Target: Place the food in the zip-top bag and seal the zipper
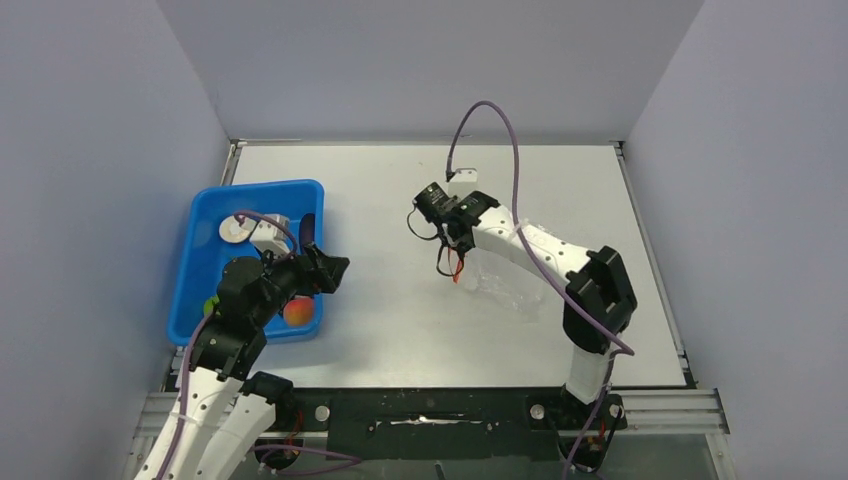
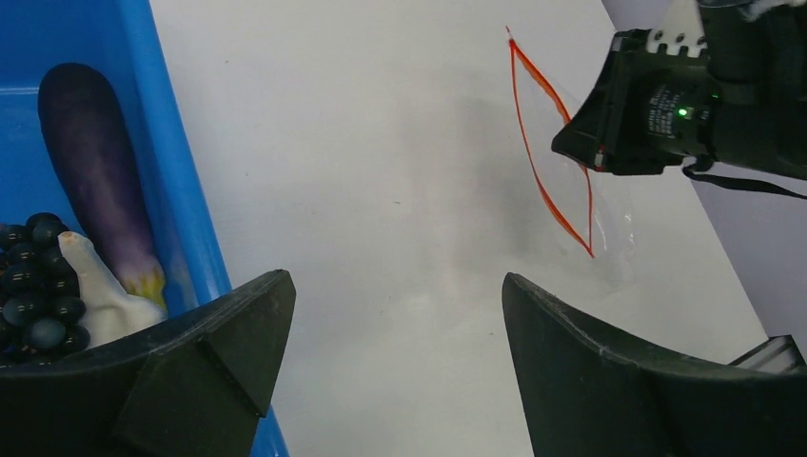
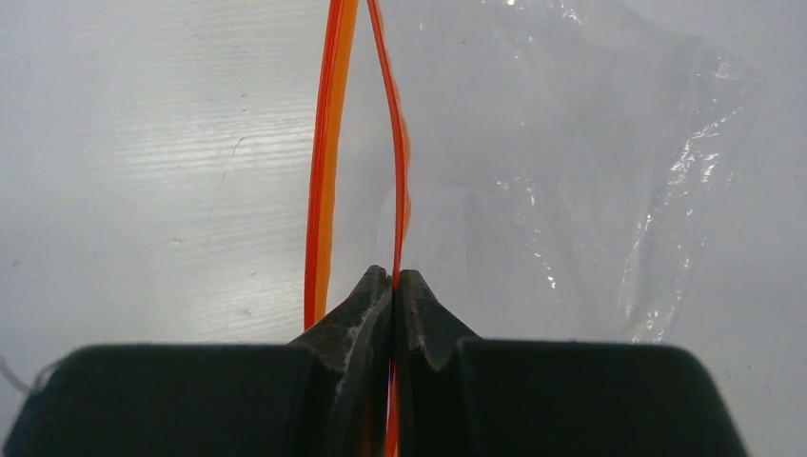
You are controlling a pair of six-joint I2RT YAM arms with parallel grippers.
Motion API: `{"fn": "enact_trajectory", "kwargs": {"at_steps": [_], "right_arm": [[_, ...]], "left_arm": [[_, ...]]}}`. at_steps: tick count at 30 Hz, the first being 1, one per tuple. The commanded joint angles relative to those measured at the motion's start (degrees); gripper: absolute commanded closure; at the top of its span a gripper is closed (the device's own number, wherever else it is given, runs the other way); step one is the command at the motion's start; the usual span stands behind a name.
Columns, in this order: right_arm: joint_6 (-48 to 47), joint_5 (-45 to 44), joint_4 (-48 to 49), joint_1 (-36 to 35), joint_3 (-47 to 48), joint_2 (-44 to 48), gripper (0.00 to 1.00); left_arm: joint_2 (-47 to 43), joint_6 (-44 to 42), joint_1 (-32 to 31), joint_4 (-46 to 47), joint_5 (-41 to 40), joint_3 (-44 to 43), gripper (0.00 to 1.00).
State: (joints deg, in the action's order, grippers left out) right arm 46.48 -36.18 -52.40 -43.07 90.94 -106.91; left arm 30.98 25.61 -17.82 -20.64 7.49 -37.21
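Right gripper [image 3: 393, 286] pinching zipper [image 3: 327, 143] (strips parted), left gripper [image 2: 395, 286] spread beside tray [image 2: 183, 190]

tray [image 1: 205, 215]: I am seeing it bright blue, at nine o'clock in my top view.
zipper [image 3: 324, 143]: glowing orange-red, as two thin lines.
zip-top bag [image 3: 590, 143]: showing clear, with white glints.
grape bunch [image 2: 33, 276]: looking blue-black, beside a purple eggplant [image 2: 90, 162].
round fruit [image 1: 297, 312]: showing orange-red.
my right gripper [image 3: 393, 276]: looking matte black.
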Motion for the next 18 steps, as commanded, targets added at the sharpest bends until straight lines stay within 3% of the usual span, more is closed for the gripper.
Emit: {"fn": "enact_trajectory", "kwargs": {"at_steps": [1, 10, 18], "right_arm": [[-4.1, 1.36, 6.79, -2.28, -4.82, 9.12, 1.0], [-6.33, 7.51, 18.09, -7.97, -13.97, 23.13, 1.0], [-5.93, 10.78, 27.7, -13.38, -18.73, 28.1, 1.0]], "left_arm": [[2.24, 4.69, 0.29, 2.83, 3.05, -2.41, 0.21], [6.28, 14.28, 0.19, 10.76, 9.72, -3.61, 0.26], [8.83, 20.96, 0.16, 21.13, 15.03, 0.45, 0.26]]}}
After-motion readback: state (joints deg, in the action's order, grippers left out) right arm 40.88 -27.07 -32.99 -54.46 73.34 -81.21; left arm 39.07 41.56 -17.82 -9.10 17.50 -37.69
